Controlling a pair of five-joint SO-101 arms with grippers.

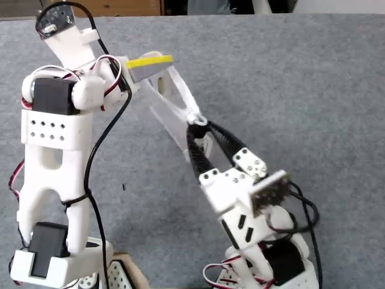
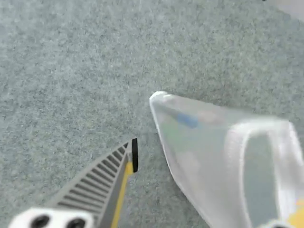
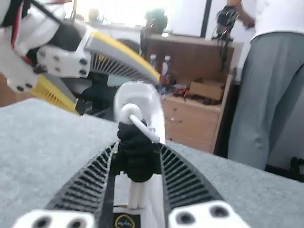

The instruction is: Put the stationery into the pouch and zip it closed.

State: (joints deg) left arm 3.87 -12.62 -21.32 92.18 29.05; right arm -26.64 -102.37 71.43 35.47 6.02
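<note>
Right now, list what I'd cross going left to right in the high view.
Left arm's upright link → left pincer → right pincer, clamped on the pouch → right arm's wrist camera board.

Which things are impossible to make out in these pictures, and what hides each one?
1. What lies inside the pouch: left wrist view, blurred; only a blue smear shows.
2. How far the pouch is zipped: right wrist view, the right hand covers that end.
</note>
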